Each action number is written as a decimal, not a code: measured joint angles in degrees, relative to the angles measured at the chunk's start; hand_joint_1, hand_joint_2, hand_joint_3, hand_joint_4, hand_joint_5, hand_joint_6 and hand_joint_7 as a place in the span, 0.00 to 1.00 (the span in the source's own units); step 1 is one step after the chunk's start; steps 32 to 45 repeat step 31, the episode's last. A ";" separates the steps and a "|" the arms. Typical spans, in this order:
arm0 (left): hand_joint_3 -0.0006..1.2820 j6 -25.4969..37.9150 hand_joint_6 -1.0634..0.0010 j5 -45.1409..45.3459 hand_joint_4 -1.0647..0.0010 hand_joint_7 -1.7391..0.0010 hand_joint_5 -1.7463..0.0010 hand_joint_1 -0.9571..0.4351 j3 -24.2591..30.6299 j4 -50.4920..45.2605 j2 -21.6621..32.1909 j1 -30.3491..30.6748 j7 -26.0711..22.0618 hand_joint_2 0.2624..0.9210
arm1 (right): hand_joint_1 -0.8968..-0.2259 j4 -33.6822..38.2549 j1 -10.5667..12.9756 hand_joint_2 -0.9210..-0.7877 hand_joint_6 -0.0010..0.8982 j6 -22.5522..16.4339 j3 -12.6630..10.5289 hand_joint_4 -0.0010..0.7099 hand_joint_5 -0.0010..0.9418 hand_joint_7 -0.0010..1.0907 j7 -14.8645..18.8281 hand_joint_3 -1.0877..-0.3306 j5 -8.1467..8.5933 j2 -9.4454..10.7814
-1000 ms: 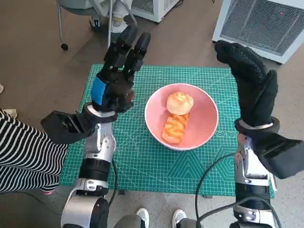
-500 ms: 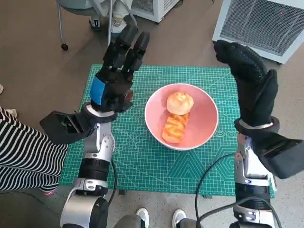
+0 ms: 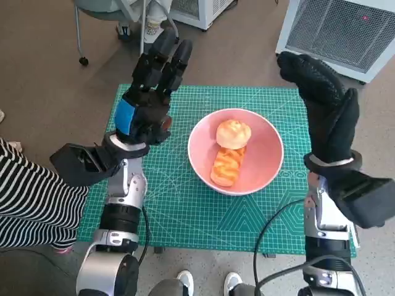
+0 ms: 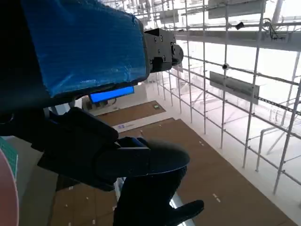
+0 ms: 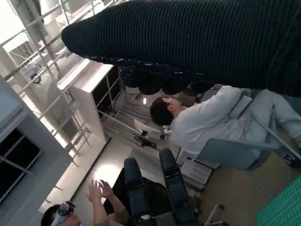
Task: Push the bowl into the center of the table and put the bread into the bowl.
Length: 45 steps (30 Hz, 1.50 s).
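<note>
A pink bowl (image 3: 266, 155) stands near the middle of the green cutting mat (image 3: 185, 209) in the head view. Inside it lie a round bun (image 3: 233, 132) and a long glazed bread (image 3: 227, 165). My left hand (image 3: 151, 92) is raised left of the bowl, fingers straight and apart, holding nothing. My right hand (image 3: 324, 111) is raised right of the bowl, also empty with fingers extended. The left wrist view shows my left hand (image 4: 89, 94) and a sliver of the bowl (image 4: 5, 197). In the right wrist view, the glove of my right hand (image 5: 202, 42) spans the picture.
A person in a striped top (image 3: 28, 203) sits at the left edge of the table. A white cabinet with a vent (image 3: 345, 31) stands beyond the table. Shoes (image 3: 182, 283) show near the front edge. The right wrist view shows a seated person (image 5: 207, 122) and another with raised hands (image 5: 96, 197).
My left hand has hardly moved. The right hand, bowl and breads have not visibly moved.
</note>
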 measured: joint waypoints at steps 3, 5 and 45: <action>0.37 -0.36 1.00 0.13 0.96 0.89 1.00 0.18 0.01 0.32 0.23 -0.07 0.03 1.00 | 0.30 0.37 -0.09 0.00 0.14 -0.06 0.02 0.30 0.00 0.36 0.02 0.51 0.00 0.01; 0.37 -0.57 1.00 0.37 0.97 0.89 1.00 0.18 0.01 0.45 0.32 -0.08 0.07 1.00 | 0.29 0.53 -0.17 0.00 0.14 -0.09 0.03 0.30 0.00 0.36 0.11 0.51 0.00 0.01; 0.36 -1.06 1.00 1.75 0.97 0.87 1.00 0.17 -0.17 -0.17 0.26 -0.02 1.36 1.00 | 0.30 0.25 -0.28 0.00 0.14 0.22 -0.19 0.30 0.00 0.36 1.32 0.51 1.80 -0.01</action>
